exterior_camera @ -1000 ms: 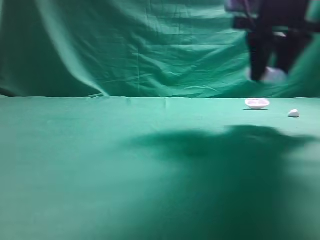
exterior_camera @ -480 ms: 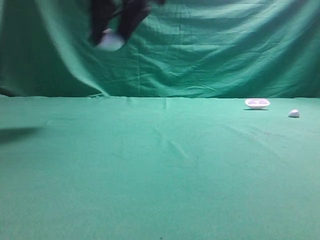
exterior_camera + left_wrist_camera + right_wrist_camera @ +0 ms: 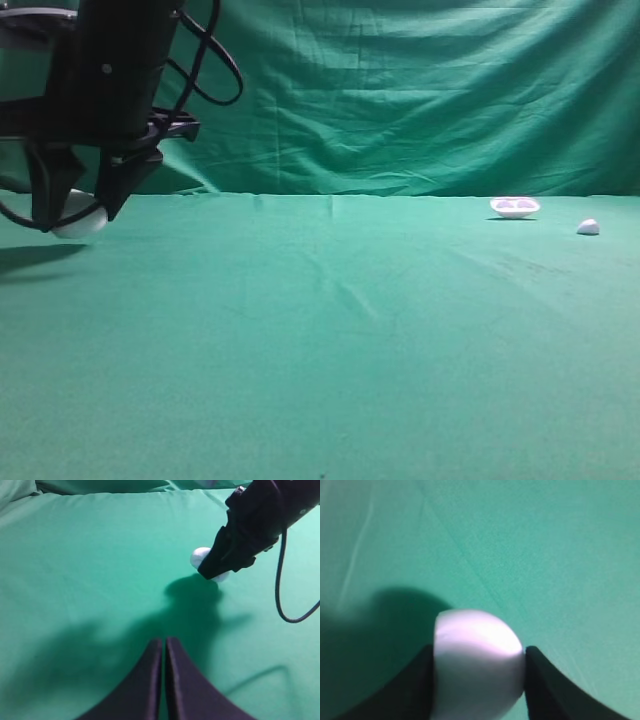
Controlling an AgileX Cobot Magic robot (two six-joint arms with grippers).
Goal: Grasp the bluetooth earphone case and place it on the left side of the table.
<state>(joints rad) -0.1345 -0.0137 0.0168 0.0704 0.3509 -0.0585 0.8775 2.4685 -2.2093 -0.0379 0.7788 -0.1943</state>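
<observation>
The white bluetooth earphone case (image 3: 82, 221) is held between the black fingers of my right gripper (image 3: 75, 222), which has reached across to the far left of the green table (image 3: 350, 330). It hangs low over the cloth; I cannot tell whether it touches. In the right wrist view the case (image 3: 477, 660) fills the gap of the right gripper (image 3: 478, 652). The left wrist view shows that arm and the case (image 3: 199, 556) ahead. My left gripper (image 3: 164, 650) is shut and empty, above the cloth.
A small shallow white tray (image 3: 514, 207) and a tiny white blob (image 3: 588, 227) lie at the far right of the table. A green draped backdrop (image 3: 400, 90) stands behind. A black cable (image 3: 215, 70) loops off the right arm.
My right gripper has carried the case from the upper right across to the far left and lowered it close to the cloth. The tray and blob have not moved.
</observation>
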